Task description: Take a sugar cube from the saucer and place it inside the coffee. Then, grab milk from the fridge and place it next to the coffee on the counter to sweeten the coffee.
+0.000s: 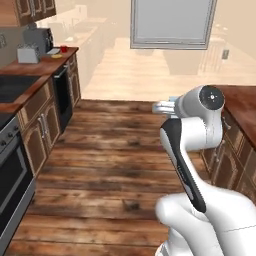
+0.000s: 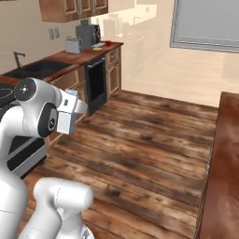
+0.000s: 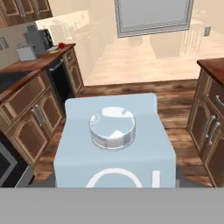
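The milk (image 3: 114, 148), a pale blue carton with a clear round cap, stands close before the hand camera and hides the fingertips. My gripper (image 1: 161, 106) is shut on it and carries it high over the wooden floor; the carton (image 2: 70, 111) sticks out of the hand. Far off at the back left, the red coffee mug (image 1: 63, 49) stands on the counter (image 1: 42, 66) beside the yellow saucer (image 1: 56, 55). The mug (image 3: 61, 45) and saucer (image 3: 53, 50) also appear small in the hand view. The sugar cube and the fridge are out of view.
A grey coffee machine (image 1: 41, 38) and a toaster (image 1: 27, 54) stand to the left of the mug. A black dishwasher front (image 1: 62, 92) and an oven (image 1: 12, 170) line the left cabinets. An island counter (image 1: 242, 107) runs along the right. Open floor (image 1: 115, 150) lies between.
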You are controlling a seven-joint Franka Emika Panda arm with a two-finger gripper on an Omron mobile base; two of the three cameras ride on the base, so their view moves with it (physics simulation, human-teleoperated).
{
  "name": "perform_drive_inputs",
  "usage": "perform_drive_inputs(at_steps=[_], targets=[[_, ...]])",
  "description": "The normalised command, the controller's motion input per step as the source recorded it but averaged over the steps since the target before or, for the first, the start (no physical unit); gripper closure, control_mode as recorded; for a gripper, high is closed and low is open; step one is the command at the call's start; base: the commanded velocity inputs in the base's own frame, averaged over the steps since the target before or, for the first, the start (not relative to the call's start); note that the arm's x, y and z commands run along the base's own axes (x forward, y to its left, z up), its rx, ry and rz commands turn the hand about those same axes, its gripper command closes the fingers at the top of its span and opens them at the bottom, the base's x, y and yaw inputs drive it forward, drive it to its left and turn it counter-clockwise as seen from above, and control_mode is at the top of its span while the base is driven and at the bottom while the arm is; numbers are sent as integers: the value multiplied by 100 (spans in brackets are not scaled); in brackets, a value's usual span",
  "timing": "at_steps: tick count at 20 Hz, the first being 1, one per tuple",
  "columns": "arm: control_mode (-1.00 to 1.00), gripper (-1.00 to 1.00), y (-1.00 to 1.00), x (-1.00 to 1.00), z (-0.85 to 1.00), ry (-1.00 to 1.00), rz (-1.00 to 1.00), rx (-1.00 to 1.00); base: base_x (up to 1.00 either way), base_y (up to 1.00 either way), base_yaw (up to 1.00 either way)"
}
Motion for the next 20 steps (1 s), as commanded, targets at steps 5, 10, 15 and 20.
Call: perform_drive_inputs(at_steps=[5,10,15,20], targets=[[100,100,0,0,0,0,0,0,100,0,29],[100,100,0,0,0,0,0,0,100,0,29],[100,100,0,0,0,0,0,0,100,0,26],[100,100,0,0,0,0,0,0,100,-9,17]])
